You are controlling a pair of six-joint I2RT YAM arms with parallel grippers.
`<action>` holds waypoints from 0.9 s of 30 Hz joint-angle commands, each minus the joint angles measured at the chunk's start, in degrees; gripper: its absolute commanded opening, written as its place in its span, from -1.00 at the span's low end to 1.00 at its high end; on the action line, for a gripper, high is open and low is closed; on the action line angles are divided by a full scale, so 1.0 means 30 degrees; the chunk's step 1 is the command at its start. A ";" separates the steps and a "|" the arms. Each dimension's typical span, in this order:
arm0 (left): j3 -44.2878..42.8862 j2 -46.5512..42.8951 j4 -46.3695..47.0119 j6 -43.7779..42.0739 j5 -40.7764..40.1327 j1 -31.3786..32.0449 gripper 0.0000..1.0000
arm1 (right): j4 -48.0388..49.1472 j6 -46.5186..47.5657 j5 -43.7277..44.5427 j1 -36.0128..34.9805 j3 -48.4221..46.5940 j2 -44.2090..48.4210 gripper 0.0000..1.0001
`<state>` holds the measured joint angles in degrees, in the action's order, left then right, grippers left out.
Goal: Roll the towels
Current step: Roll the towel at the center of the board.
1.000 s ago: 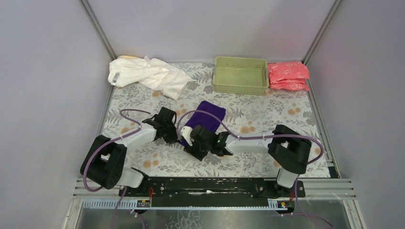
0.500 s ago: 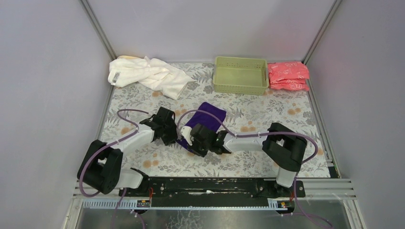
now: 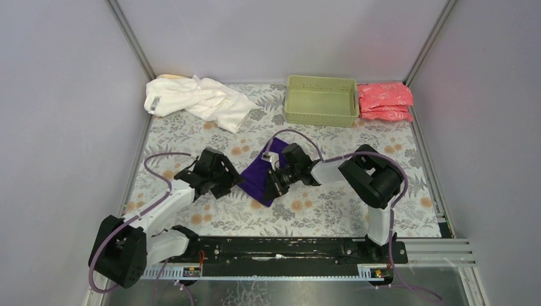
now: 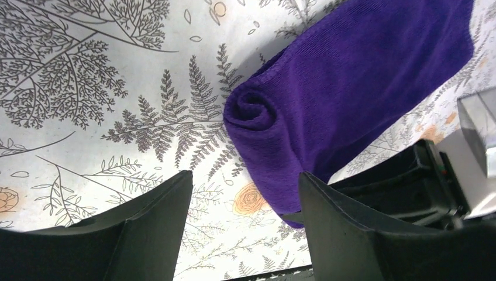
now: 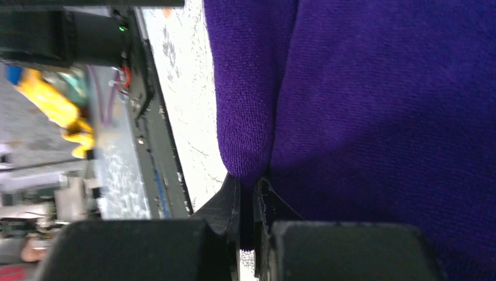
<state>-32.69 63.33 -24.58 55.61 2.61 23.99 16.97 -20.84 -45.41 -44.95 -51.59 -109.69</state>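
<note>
The dark purple towel [image 3: 255, 177] lies mid-table, and its near-left end is curled into a small roll [image 4: 252, 111]. My right gripper [image 3: 275, 173] reaches in from the towel's right side. In the right wrist view it [image 5: 248, 188] is shut on a fold of the purple cloth [image 5: 380, 88]. My left gripper [image 3: 224, 181] stands open just left of the towel. Only the towel's edge lies beside its right finger [image 4: 351, 228]. The white towel [image 3: 194, 99] is heaped at the far left corner, and a pale yellow towel [image 3: 168, 77] peeks out behind it.
A light green basket [image 3: 321, 100] stands at the far middle, with pink-red packets [image 3: 385, 101] to its right. Grey walls close in the floral table on three sides. The black rail [image 3: 281, 247] with both arm bases runs along the near edge.
The left gripper opened and rose a little. The right gripper shut on the purple towel, and its wrist turned.
</note>
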 commanded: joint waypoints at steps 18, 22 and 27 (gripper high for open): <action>0.0693 0.5117 0.3638 -0.0140 0.0326 -0.0027 0.01 | -0.1841 -0.1348 -0.0845 0.1638 -0.0555 0.0010 -0.48; 0.1083 0.5326 0.3739 -0.0168 0.0158 -0.0025 -0.07 | -0.4416 0.0610 0.1582 0.1250 -0.0787 0.1912 -0.23; 0.1362 0.5493 0.3794 -0.0140 0.0179 -0.0027 -0.07 | -0.6839 0.3024 0.7153 -0.0394 -0.1115 0.4386 0.01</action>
<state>-31.66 77.36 -11.62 55.70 5.48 23.99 4.89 -20.29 -38.44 -42.04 -52.66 -102.89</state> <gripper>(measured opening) 0.465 0.477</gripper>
